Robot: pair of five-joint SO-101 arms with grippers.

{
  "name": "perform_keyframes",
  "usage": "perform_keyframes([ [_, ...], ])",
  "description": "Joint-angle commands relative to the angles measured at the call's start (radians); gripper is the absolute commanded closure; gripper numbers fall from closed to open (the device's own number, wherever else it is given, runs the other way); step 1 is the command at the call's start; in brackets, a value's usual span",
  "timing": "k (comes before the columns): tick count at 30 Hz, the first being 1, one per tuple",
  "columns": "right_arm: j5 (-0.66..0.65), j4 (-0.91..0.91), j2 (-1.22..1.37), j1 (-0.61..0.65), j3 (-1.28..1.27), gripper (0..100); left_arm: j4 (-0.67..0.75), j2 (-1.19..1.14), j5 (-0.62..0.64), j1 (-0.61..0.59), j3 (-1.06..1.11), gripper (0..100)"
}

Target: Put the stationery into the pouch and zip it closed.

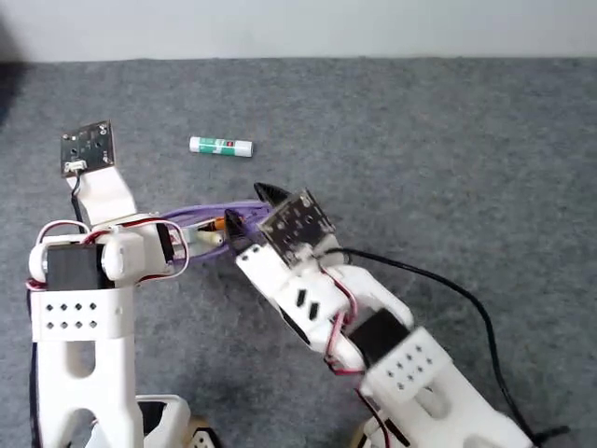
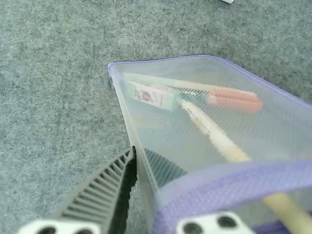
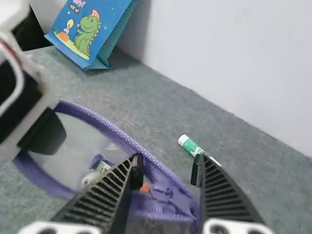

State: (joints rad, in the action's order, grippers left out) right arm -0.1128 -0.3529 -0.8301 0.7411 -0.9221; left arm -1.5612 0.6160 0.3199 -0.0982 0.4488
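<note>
Purple-edged pouch [image 2: 273, 141], pen [image 2: 214, 134] inside: left gripper [image 2: 139, 163] clamped on its rim, right gripper [image 3: 166, 163] spread over its zip, glue stick [image 1: 221, 146] lying apart from it.

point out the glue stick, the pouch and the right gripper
glue stick [image 1: 221, 146], high view, middle of its tube
pouch [image 2: 161, 129], left wrist view, bare mesh wall
right gripper [image 3: 167, 163], right wrist view, midway between fingertips

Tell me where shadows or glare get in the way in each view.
High view: even light on the mat, no harsh shadows, glue stick stands out. Left wrist view: no glare on the pouch; pens show through its mesh. Right wrist view: soft shadow under the dinosaur bag, bright wall, no glare.
</note>
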Motion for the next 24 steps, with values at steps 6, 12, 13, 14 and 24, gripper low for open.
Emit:
perform_keyframes([
  [6, 0.005, -0.018, 0.357, -0.033, 0.238, 83.8, 0.020, -0.014, 0.011, 0.005, 0.024, 99],
  [12, 0.005, -0.173, 0.383, -0.054, 0.356, 97.7, 0.015, -0.006, 0.011, 0.006, 0.021, 99],
  [13, 0.005, -0.185, 0.377, -0.058, 0.356, 99.8, 0.014, -0.006, 0.011, 0.008, 0.018, 99],
  [14, 0.005, -0.199, 0.369, -0.068, 0.354, 98.2, 0.014, -0.005, 0.011, 0.008, 0.013, 99],
  [24, 0.005, -0.225, 0.338, -0.122, 0.354, 99.0, -0.011, 0.181, 0.006, 0.015, -0.143, 92],
])
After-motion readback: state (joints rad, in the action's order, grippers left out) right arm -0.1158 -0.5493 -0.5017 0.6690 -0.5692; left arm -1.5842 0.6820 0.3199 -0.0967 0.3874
